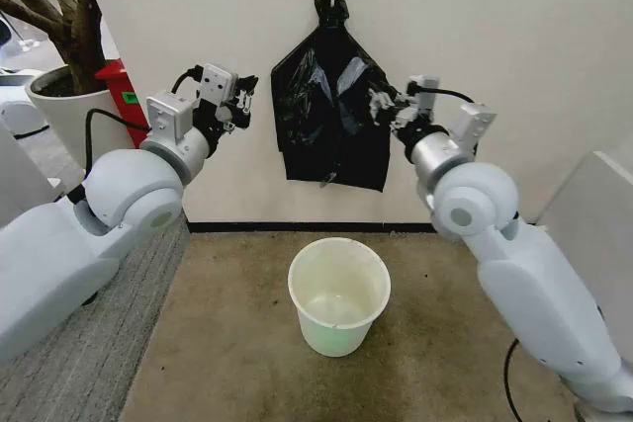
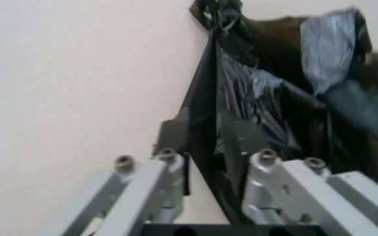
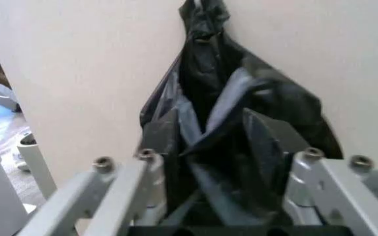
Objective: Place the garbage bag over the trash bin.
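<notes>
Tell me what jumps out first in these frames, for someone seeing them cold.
The black garbage bag hanging from a hook on the white wall, with the left gripper and right gripper raised at its two side edges, both open. Directly below on the brown floor stands the cream trash bin, with no bag over it. A potted tree stands at far left.

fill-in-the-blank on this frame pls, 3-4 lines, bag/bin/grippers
1. The garbage bag hangs on the ____ above the floor.
2. The trash bin stands on the floor, directly ____ the bag.
3. The left gripper and right gripper flank the bag, both with fingers ____.
4. The bin is ____ inside.

Missing: wall; below; open; empty
</notes>
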